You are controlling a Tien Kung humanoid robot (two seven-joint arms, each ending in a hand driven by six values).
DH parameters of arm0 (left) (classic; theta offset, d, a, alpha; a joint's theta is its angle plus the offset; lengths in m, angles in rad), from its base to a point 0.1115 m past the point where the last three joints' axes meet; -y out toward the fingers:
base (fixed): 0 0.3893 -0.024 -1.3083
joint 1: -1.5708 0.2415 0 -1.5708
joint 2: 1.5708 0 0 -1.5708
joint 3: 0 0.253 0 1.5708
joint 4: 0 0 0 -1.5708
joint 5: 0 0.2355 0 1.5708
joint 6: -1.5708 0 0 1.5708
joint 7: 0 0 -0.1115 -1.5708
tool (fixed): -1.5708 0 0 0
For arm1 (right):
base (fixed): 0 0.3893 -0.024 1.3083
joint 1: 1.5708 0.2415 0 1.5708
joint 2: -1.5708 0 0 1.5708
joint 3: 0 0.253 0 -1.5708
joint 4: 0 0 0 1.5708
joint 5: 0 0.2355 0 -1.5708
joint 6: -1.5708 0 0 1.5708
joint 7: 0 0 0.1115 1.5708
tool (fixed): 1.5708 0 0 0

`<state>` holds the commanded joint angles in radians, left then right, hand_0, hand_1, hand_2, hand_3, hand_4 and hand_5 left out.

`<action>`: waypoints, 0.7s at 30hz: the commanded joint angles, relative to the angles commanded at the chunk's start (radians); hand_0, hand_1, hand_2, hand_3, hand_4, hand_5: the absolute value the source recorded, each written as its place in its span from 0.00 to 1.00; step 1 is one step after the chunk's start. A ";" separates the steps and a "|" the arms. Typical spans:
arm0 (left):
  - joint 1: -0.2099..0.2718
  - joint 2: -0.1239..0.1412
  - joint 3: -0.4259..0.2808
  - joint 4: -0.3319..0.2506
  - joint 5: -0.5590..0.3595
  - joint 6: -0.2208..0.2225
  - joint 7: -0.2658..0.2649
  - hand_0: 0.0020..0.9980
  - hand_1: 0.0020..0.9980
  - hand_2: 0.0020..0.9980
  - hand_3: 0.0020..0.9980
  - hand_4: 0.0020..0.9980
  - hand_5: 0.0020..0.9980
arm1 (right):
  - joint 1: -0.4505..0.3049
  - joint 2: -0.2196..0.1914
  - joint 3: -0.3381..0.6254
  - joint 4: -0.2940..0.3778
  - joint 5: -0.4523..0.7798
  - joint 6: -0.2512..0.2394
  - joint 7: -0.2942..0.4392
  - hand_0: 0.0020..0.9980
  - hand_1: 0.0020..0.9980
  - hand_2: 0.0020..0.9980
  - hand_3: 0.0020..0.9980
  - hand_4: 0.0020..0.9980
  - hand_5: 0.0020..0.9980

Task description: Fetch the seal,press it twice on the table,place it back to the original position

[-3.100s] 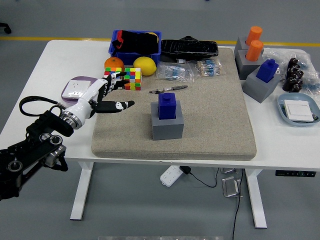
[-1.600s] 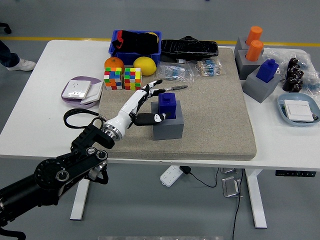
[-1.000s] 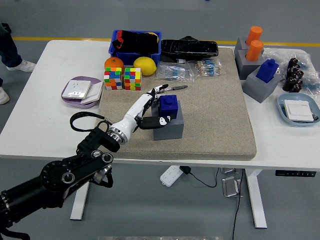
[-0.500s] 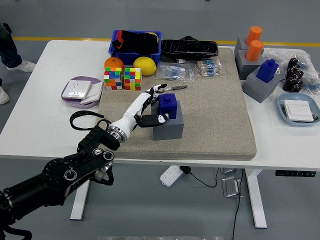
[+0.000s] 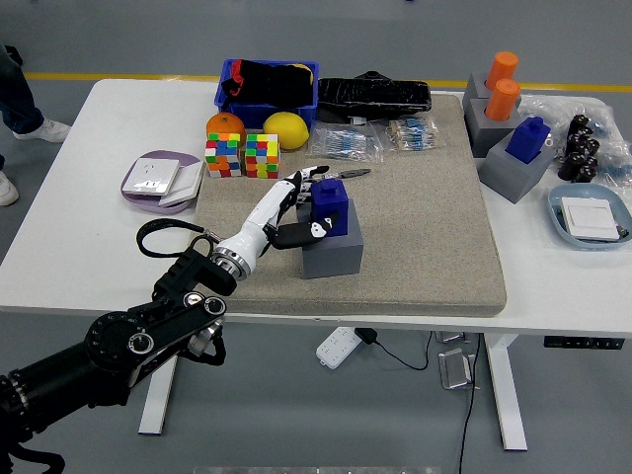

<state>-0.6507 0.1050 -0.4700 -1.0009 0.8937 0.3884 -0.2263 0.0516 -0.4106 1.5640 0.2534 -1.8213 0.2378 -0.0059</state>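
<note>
A blue seal [image 5: 334,201] stands in a grey block holder [image 5: 334,255] in the middle of the beige mat [image 5: 425,227]. My left hand [image 5: 312,203] reaches in from the lower left and is shut on the seal, with the thumb on its near side and the fingers [image 5: 304,182] on its far left side. The seal looks slightly raised and tilted in the holder. My right arm does not show.
Behind the hand lie a pen [image 5: 346,174], two puzzle cubes [image 5: 243,155], an orange [image 5: 224,124], a lemon [image 5: 285,129] and a blue bin [image 5: 267,85]. A purple dish with white socket plates [image 5: 158,180] sits left. Further seals in grey holders [image 5: 513,133] and a blue dish [image 5: 590,215] stand right.
My left arm swung from the table's left side to the middle holder, then the fingers closed around the blue seal, which has risen slightly.
</note>
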 joint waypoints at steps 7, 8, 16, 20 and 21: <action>0.001 0.000 0.003 0.002 -0.013 0.006 -0.019 0.83 0.47 0.47 0.90 0.41 0.00 | -0.001 -0.001 0.000 0.000 -0.001 -0.001 0.002 0.79 0.71 0.69 0.65 0.77 0.55; 0.001 0.000 0.002 0.003 -0.018 0.006 -0.025 0.83 0.50 0.47 0.90 0.41 0.00 | -0.001 -0.001 -0.001 0.000 -0.001 0.000 0.002 0.80 0.71 0.69 0.65 0.77 0.55; 0.000 0.000 -0.007 0.009 -0.028 0.007 -0.047 0.84 0.51 0.47 0.89 0.41 0.00 | 0.000 -0.001 -0.003 0.001 0.000 -0.001 0.004 0.80 0.71 0.69 0.65 0.77 0.54; 0.000 0.012 -0.046 0.012 -0.014 0.011 -0.058 0.84 0.51 0.47 0.89 0.41 0.00 | -0.001 0.001 0.001 0.000 -0.002 -0.001 0.005 0.80 0.71 0.69 0.65 0.77 0.54; 0.000 0.017 -0.058 0.015 -0.015 0.012 -0.060 0.83 0.52 0.48 0.89 0.42 0.00 | -0.002 0.001 0.002 0.000 -0.003 -0.001 0.005 0.80 0.71 0.69 0.65 0.77 0.54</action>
<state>-0.6505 0.1220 -0.5284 -0.9859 0.8785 0.4006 -0.2867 0.0499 -0.4095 1.5661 0.2535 -1.8240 0.2369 -0.0012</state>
